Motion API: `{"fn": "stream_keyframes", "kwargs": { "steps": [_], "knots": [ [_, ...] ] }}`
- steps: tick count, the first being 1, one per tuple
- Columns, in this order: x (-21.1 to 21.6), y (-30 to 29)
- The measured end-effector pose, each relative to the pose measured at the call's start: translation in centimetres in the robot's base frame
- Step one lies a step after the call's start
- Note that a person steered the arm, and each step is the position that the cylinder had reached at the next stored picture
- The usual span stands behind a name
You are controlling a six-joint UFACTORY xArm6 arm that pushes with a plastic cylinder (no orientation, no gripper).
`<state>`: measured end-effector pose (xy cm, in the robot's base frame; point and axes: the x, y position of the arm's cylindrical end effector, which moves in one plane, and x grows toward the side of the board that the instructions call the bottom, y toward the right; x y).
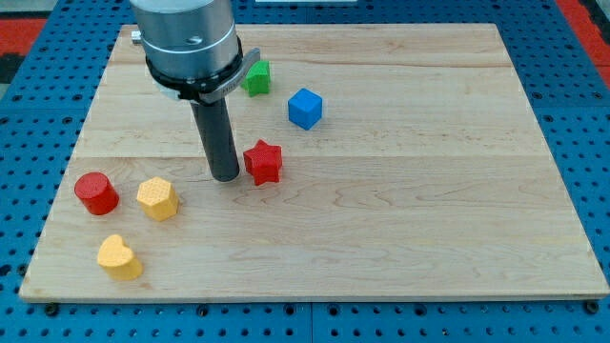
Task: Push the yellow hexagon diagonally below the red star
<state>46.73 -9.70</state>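
The yellow hexagon (157, 198) lies on the wooden board at the view's lower left. The red star (263, 161) lies near the board's middle left. My tip (225, 177) rests on the board just left of the red star, with a narrow gap between them. The tip stands up and to the right of the yellow hexagon, apart from it.
A red cylinder (96, 192) lies left of the hexagon. A yellow heart (119, 256) lies below it near the board's bottom edge. A blue cube (305, 108) and a green block (256, 77) lie above the star. The wooden board (429, 210) sits on a blue pegboard.
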Motion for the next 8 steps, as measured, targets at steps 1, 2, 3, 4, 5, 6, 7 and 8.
{"fn": "stream_keyframes", "kwargs": {
  "steps": [1,2,3,4,5,6,7,8],
  "knots": [
    [-0.6,3.5],
    [-0.9,9.3],
    [-0.9,12.0],
    [-0.8,11.8],
    [-2.2,0.8],
    [-2.5,-10.2],
    [-1.2,-19.7],
    [1.7,-20.0]
  ]
}}
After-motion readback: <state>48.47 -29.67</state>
